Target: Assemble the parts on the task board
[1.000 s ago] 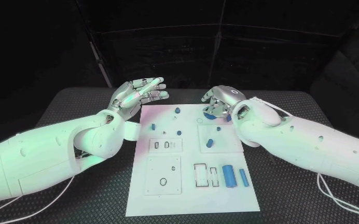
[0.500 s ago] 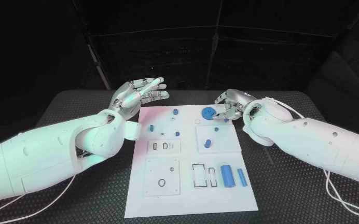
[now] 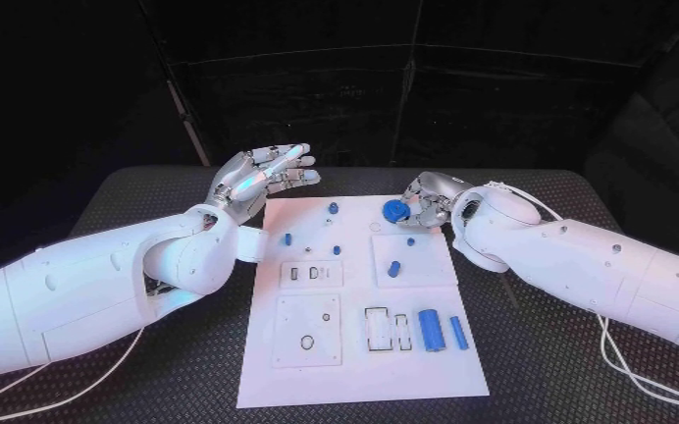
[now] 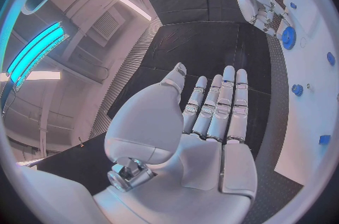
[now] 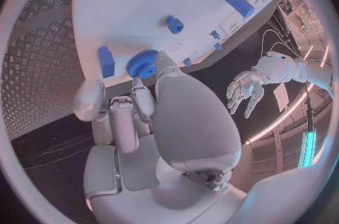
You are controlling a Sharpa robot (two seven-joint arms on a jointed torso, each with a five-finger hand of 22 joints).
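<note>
While right hand (image 3: 429, 198) pinches blue gear (image 3: 394, 211), cylinders (image 3: 430, 330) lie near; left hand (image 3: 263, 177) raised.

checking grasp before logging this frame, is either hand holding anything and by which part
The right hand touches the round blue toothed gear at its rim with its fingertips; whether it grips the gear cannot be told. The left hand holds nothing, fingers apart.

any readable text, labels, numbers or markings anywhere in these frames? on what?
None readable.
Task board: bare white, with outlined recesses but no lettering.
Blue gear by the right hand, and the blue cylinder: no markings.
Left hand and both arms: no visible brand or label.
</note>
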